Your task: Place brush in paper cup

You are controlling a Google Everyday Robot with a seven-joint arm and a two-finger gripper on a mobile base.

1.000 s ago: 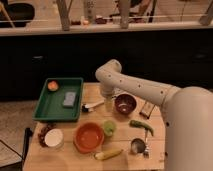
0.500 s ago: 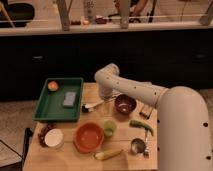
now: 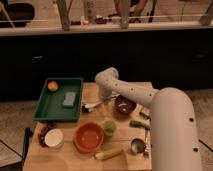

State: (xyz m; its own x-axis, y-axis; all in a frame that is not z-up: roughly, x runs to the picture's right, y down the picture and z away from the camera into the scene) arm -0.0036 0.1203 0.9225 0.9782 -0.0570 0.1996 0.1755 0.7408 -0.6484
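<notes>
The brush (image 3: 93, 105) lies on the wooden table (image 3: 75, 162) just right of the green tray, its white handle pointing right and its dark head to the left. My gripper (image 3: 104, 98) hangs from the white arm (image 3: 131, 91), right over the handle end of the brush, between the tray and a dark brown bowl. Whether it touches the brush is hidden. The paper cup (image 3: 53, 138) stands upright at the table's front left, left of the orange bowl and well apart from the gripper.
A green tray (image 3: 47, 111) holds a grey sponge (image 3: 69, 99) and an orange object (image 3: 52, 85). Also on the table are a dark brown bowl (image 3: 124, 105), an orange bowl (image 3: 89, 136), a small green cup (image 3: 109, 128), a corn cob (image 3: 108, 154), a metal cup (image 3: 137, 145) and a green vegetable (image 3: 139, 124).
The arm has swung further into view and its elbow has shifted left, bringing the gripper down closer to the brush. The brush and the cup have not moved.
</notes>
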